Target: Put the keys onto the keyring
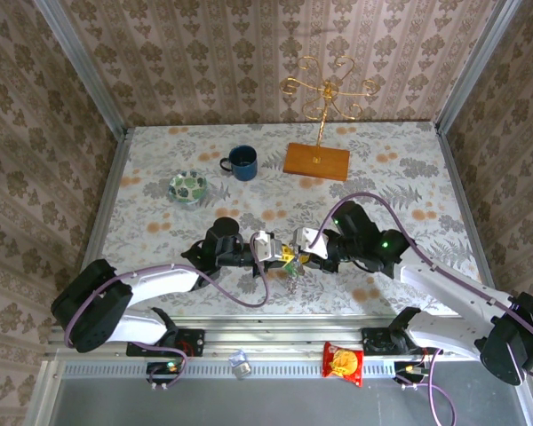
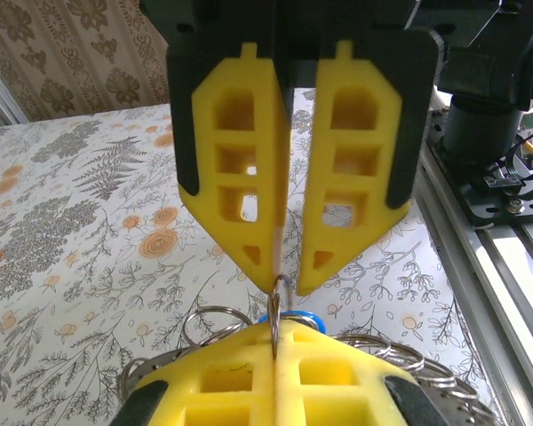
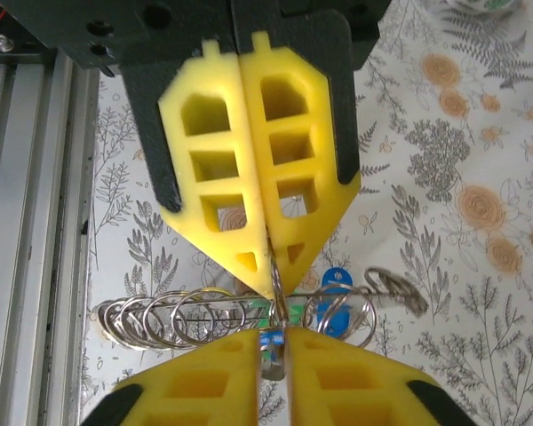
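Note:
My two grippers meet tip to tip just above the table's near middle. The left gripper (image 1: 280, 256) (image 2: 282, 280) is shut on a thin metal ring (image 3: 274, 359), seen edge-on between its yellow fingers. The right gripper (image 1: 298, 256) (image 3: 274, 288) is closing on one ring of the keyring (image 3: 178, 319), a silvery row of wire loops that hangs across below the fingers. That ring stands edge-on where the tips meet. A blue tag (image 3: 335, 282) and a green tag (image 3: 265, 311) hang among the loops. In the left wrist view the loops (image 2: 213, 319) spread behind the left gripper's fingers.
A blue mug (image 1: 243, 162) and a green-patterned dish (image 1: 187, 186) stand at the back left. A wooden base with a gold wire stand (image 1: 316, 161) is at the back centre. A red snack packet (image 1: 343, 362) lies on the metal rail in front of the arm bases.

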Robot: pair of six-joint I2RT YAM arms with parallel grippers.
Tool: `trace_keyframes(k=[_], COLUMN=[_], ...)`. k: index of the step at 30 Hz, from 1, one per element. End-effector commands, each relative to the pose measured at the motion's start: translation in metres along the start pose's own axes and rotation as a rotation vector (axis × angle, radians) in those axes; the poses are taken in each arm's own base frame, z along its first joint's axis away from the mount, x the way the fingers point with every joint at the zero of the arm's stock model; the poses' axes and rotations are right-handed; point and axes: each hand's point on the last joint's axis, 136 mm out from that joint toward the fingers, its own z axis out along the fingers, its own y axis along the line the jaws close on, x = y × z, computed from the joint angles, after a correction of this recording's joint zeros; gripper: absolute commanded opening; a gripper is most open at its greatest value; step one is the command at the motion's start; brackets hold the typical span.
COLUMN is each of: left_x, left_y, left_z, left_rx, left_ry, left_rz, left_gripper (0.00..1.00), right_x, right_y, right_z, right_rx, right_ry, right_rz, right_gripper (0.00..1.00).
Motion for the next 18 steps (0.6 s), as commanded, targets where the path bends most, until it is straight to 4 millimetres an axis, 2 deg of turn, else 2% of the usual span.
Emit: trace_keyframes(k=[1, 8, 18], left_x=[-0.013, -0.015, -0.019], left_y=[-0.001, 0.000, 0.000], left_z=[-0.003, -0.003, -0.003], left_rx=[0.001, 0.000, 0.002], left_ry=[-0.044, -0.050, -0.068], left_rz=[0.037, 0.043, 0.048], left_gripper=[0.00, 0.00, 0.00], right_x=[0.012, 0.016, 0.013], right_y=[0.001, 0.001, 0.000], right_z=[0.001, 0.001, 0.020], right_rx=[0.000, 0.000, -0.048], right_ry=[0.044, 0.054, 0.029], right_rz=[0.023, 0.027, 0.052], right_gripper=[0.12, 0.00, 0.00])
